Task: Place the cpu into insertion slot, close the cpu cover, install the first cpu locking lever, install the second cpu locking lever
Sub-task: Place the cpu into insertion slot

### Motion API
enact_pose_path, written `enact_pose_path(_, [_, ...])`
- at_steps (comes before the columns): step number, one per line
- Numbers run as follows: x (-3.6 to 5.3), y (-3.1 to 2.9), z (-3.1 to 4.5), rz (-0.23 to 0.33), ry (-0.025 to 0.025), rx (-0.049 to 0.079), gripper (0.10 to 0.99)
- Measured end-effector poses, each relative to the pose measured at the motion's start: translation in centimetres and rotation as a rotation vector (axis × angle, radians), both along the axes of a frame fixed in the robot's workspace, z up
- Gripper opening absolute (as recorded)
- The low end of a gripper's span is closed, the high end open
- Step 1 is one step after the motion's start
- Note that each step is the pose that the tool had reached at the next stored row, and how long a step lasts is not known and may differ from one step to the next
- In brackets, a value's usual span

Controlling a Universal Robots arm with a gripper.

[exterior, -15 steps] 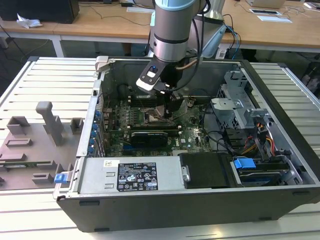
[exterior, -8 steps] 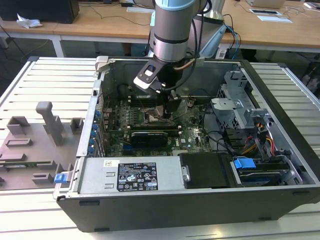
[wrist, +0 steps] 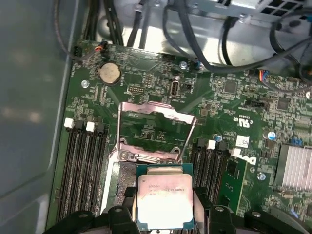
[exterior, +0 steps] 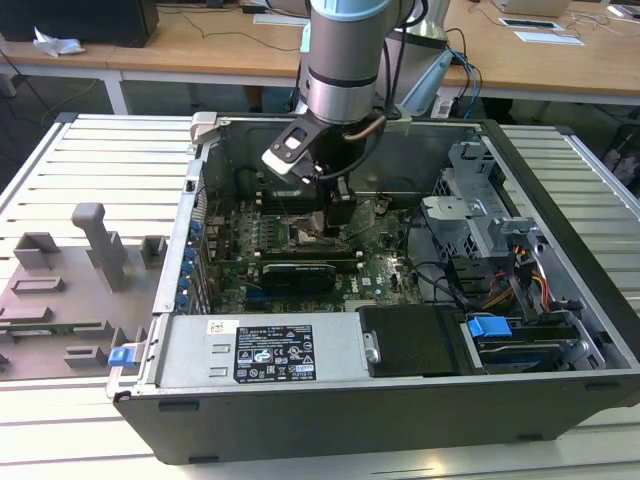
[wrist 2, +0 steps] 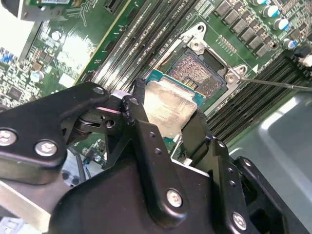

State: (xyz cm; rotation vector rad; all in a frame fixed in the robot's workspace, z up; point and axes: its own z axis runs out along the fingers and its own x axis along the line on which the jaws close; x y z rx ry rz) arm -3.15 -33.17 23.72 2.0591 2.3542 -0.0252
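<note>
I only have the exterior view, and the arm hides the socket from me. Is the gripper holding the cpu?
Observer: Yes. In the second wrist view the gripper is shut on the cpu, clamping two opposite edges.
Operator: Is it seated in the insertion slot?
Observer: No. In that same view, part of the insertion slot lies uncovered beyond the chip's edge, its dark centre showing.
Operator: And the cpu cover?
Observer: In the first wrist view the cpu cover stands open, swung up off the slot.
</note>
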Motion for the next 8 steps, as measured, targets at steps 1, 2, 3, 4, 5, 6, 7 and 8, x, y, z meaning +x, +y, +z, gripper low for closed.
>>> enact_pose_path(1, [0.00, 0.00, 0.00, -0.013, -0.0001, -0.001, 0.545])
enact_pose_path(2, [0.01, 0.00, 0.00, -0.023, -0.0001, -0.002, 0.545])
enact_pose_path(3, [0.00, 0.00, 0.00, -0.037, -0.0001, -0.005, 0.545])
enact_pose_path(4, [0.00, 0.00, 0.00, -0.045, 0.0000, -0.006, 0.545])
enact_pose_path(5, [0.01, 0.01, 0.00, -0.053, 0.0000, -0.008, 0.545])
enact_pose_path(6, [0.03, 0.03, 0.01, -0.061, 0.0000, -0.009, 0.545])
enact_pose_path(7, [0.03, 0.05, 0.01, -0.066, 0.0000, -0.009, 0.545])
enact_pose_path(8, [0.04, 0.14, 0.00, -0.078, 0.0000, -0.011, 0.545])
